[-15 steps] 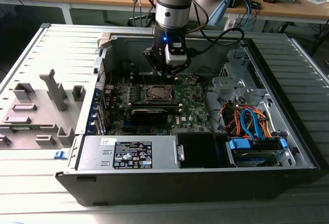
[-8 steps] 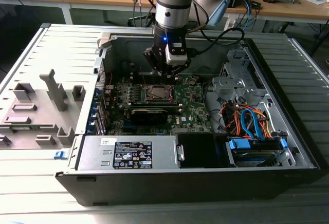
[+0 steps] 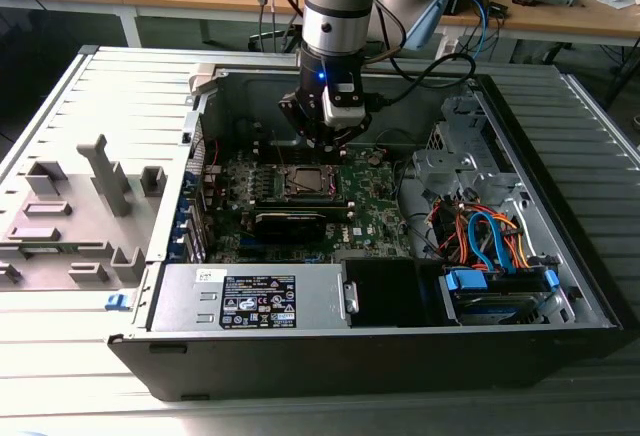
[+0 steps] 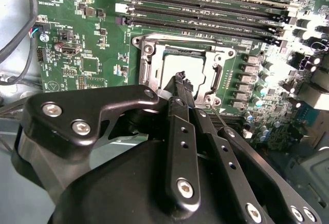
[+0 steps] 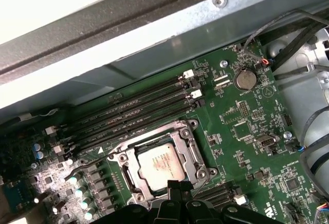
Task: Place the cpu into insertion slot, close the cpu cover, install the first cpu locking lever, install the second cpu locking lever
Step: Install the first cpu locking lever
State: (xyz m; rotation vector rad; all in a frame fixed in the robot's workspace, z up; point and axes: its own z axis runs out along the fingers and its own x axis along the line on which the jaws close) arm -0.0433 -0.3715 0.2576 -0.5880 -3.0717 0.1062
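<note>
The cpu (image 5: 160, 165) lies in the insertion slot (image 3: 305, 181) on the green motherboard, its pale top showing through the cover's window (image 4: 185, 59). The silver cpu cover (image 5: 131, 166) lies flat over it, its frame (image 4: 149, 64) surrounding the chip. My gripper (image 4: 181, 77) hangs just above the edge of the socket, with its black fingers (image 4: 180, 131) pressed together and nothing between them. Its tips (image 5: 179, 185) sit at the socket's rim. A thin metal lever wire (image 4: 220, 118) runs beside the fingers. In the exterior view the gripper (image 3: 325, 144) hovers over the socket's far side.
Black memory slots (image 5: 128, 116) run along one side of the socket, and a coin battery (image 5: 245, 79) sits nearby. A long black card (image 3: 290, 221) lies in front of the socket. The power supply (image 3: 250, 296), bundled cables (image 3: 480, 231) and the case walls (image 3: 200, 156) hem in the board.
</note>
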